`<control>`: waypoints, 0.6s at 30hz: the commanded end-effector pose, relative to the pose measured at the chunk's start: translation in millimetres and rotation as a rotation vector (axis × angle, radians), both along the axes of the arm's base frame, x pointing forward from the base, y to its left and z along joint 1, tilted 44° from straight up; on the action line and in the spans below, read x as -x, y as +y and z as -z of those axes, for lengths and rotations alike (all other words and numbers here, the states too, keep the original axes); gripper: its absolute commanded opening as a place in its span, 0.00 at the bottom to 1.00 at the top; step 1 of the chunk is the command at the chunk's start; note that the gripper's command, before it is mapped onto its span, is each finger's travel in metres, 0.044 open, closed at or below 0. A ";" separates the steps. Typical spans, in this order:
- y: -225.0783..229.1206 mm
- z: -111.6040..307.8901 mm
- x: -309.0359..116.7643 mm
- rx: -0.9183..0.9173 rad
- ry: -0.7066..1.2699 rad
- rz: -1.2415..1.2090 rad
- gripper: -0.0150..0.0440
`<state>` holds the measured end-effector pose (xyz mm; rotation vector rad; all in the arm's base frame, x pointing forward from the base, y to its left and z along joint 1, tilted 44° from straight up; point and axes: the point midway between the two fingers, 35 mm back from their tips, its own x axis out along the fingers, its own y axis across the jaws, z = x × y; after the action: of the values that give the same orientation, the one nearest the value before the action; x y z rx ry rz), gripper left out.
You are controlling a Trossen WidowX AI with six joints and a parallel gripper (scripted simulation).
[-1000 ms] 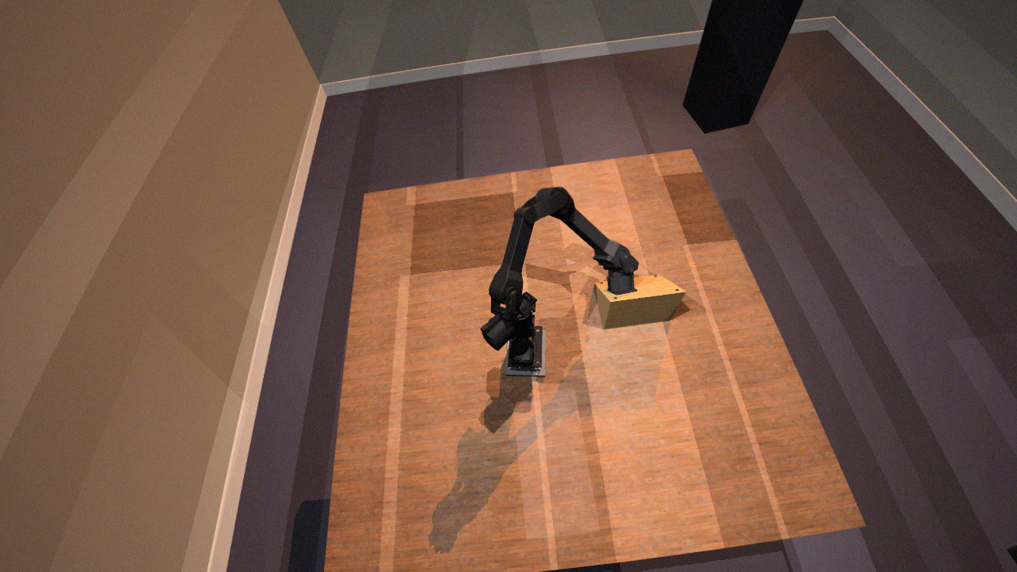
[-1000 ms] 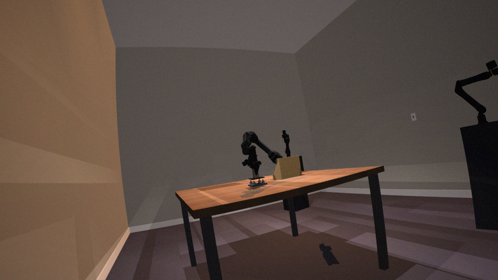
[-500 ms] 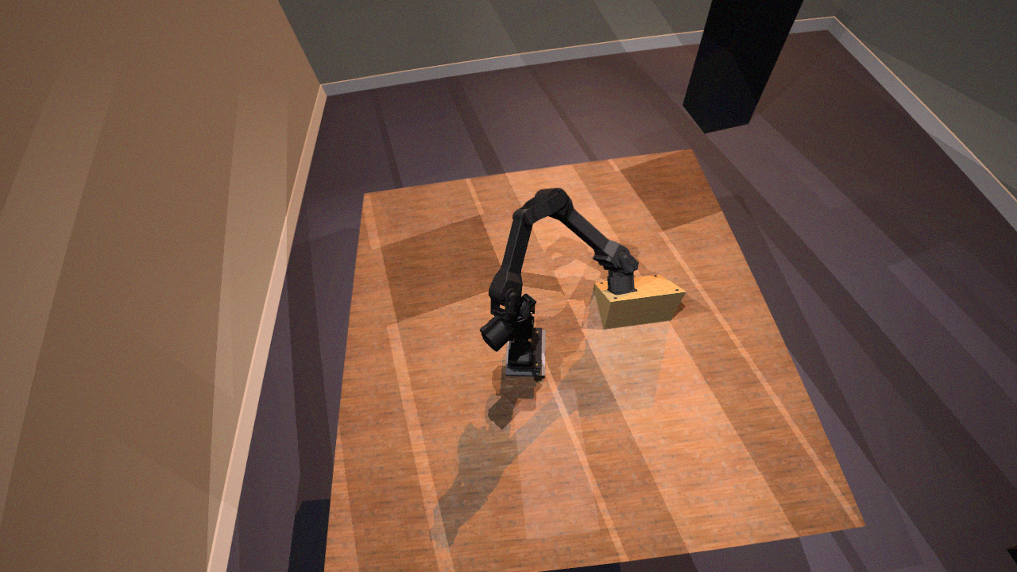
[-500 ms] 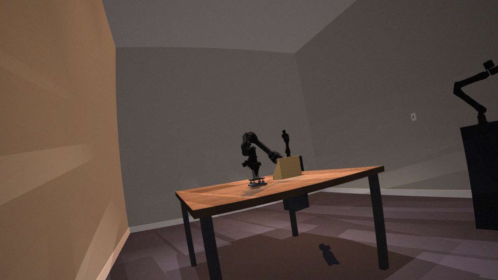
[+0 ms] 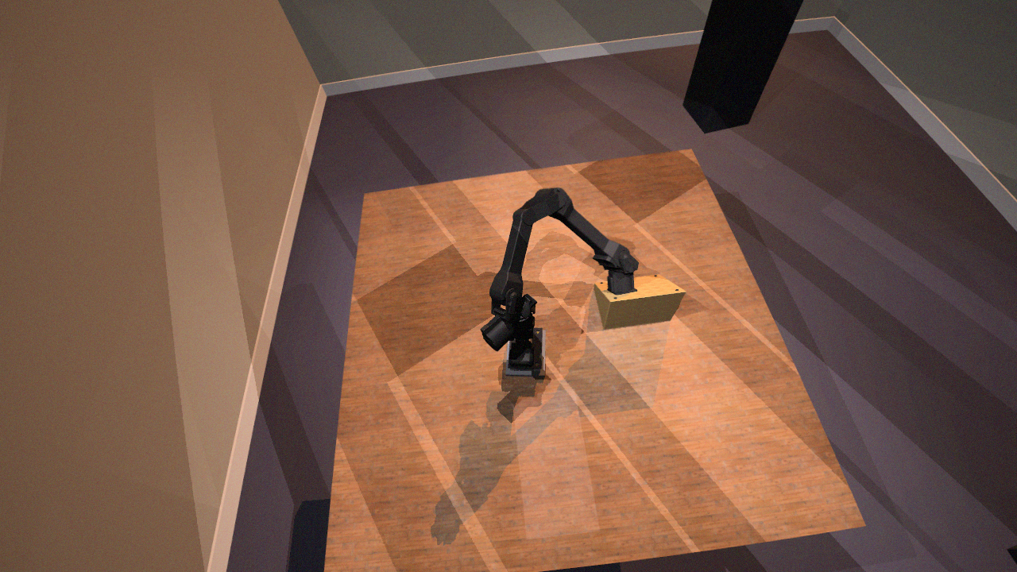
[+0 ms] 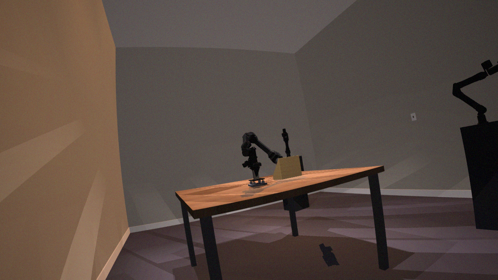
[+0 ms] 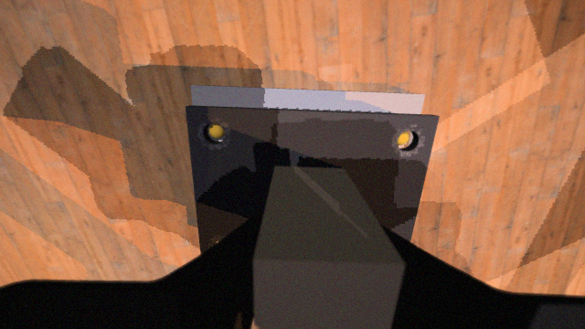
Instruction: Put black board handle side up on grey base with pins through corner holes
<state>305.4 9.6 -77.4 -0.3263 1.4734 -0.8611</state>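
handle (image 7: 325, 219) sits clamped between the jaws, with the black board (image 7: 297, 132) (image 6: 256, 179) just below them.

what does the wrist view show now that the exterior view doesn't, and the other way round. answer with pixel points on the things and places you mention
Only the wrist view shows gold pins (image 7: 216, 132) in the board's two far corner holes. Only the exterior view shows the tan block (image 6: 288, 167) under the arm, the table's legs (image 6: 378, 221) and a wall plate (image 6: 413, 116). Both show the black board (image 6: 256, 179) (image 7: 338, 137), the grey base (image 6: 256, 184) (image 7: 306, 98) beneath it, and the gripper (image 6: 256, 175) (image 7: 310, 218) shut on the board's handle (image 6: 256, 173) (image 7: 326, 215).
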 end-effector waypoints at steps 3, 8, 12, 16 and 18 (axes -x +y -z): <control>0.1 -0.1 -0.2 0.000 0.000 0.000 0.65; 0.1 -0.1 -0.2 0.000 0.000 0.000 0.88; 7.0 -7.0 -1.7 -0.001 0.000 0.000 1.00; 24.5 -25.5 -4.3 -0.003 0.000 0.001 1.00; 27.5 -28.8 -4.5 -0.003 0.000 0.001 1.00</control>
<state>305.2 26.9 -59.0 -0.3410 1.4840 -0.8646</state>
